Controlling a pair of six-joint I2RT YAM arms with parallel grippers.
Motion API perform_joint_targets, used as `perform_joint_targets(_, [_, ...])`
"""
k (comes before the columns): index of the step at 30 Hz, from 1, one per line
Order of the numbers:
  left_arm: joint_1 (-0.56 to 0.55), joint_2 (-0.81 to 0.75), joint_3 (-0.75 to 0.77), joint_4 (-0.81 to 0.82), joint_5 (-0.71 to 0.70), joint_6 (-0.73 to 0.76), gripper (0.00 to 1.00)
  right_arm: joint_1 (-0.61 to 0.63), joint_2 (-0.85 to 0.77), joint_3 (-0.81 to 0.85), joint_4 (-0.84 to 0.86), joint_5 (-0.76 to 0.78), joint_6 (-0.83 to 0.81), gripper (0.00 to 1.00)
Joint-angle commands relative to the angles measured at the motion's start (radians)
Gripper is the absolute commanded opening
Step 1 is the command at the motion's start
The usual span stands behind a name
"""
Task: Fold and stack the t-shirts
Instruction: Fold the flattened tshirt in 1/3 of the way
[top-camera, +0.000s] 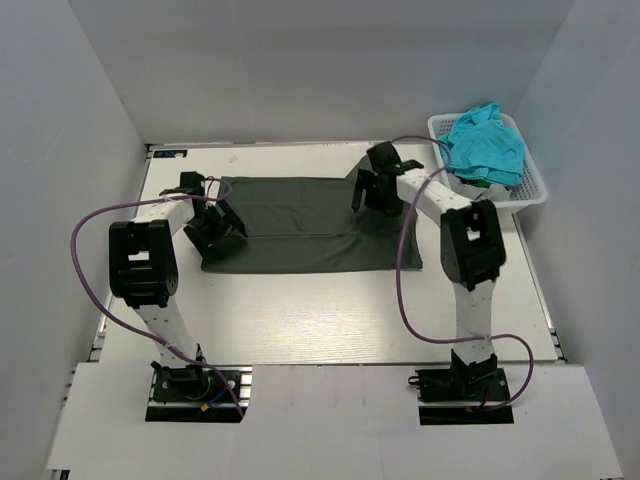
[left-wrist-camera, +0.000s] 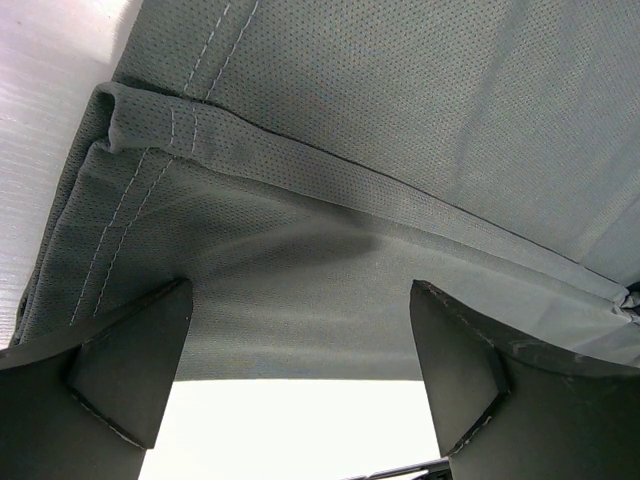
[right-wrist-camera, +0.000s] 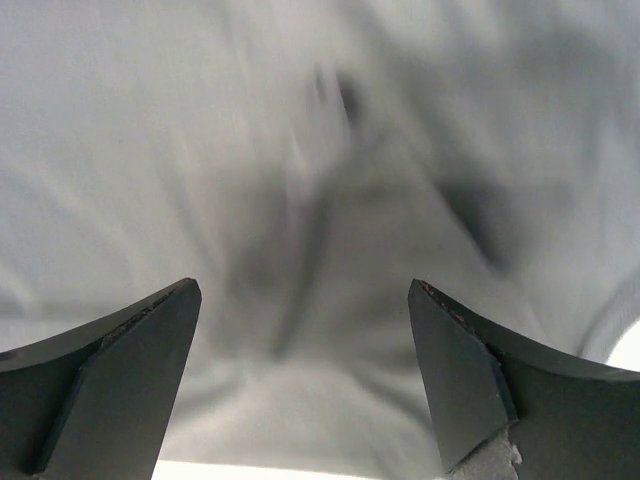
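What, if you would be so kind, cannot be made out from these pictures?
Top view: the turquoise t-shirts lie bunched in the basket; their number is hidden.
Right wrist view: the grey t-shirt is blurred beyond the right claw.
Left wrist view: frame edges cut the grey t-shirt off.

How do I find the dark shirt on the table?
Start at the big white table. Spread across its middle lies the dark grey t-shirt. Unlike the turquoise t-shirts heaped in the white basket at the far right corner, it is dark and flat.
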Motion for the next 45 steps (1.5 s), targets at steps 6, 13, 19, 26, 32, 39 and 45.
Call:
perform_joint_targets(6, [0.0, -0.02, 0.001, -0.006, -0.004, 0.016, 1.0, -0.055, -0.306, -0.476, 0.233, -0.196, 0.008, 0.9])
perform_joint_targets(13, [0.0, -0.061, -0.092, 0.003, -0.004, 0.007, 1.0, -0.116, -0.331, -0.654, 0.315, -0.204, 0.033, 0.9])
perform_joint_targets(19, [0.01, -0.161, -0.23, 0.003, -0.037, -0.013, 1.0, -0.159, -0.479, -0.849, 0.226, -0.106, 0.099, 0.9])
perform_joint_targets(26, [-0.001, -0.374, -0.384, -0.05, -0.079, -0.025, 1.0, -0.149, -0.815, -1.099, 0.119, -0.117, 0.125, 0.9])
perform_joint_targets(32, [-0.001, -0.482, -0.3, -0.118, -0.088, -0.025, 1.0, -0.137, -0.884, -1.018, 0.094, -0.191, 0.024, 0.9])
perform_joint_targets(39, [0.023, -0.407, -0.066, -0.113, -0.134, -0.007, 1.0, -0.124, -0.767, -0.689, 0.1, -0.258, -0.078, 0.9])
perform_joint_targets(45, [0.023, -0.218, 0.159, -0.168, -0.119, 0.012, 1.0, -0.113, -0.608, -0.633, 0.132, -0.381, -0.061, 0.9])
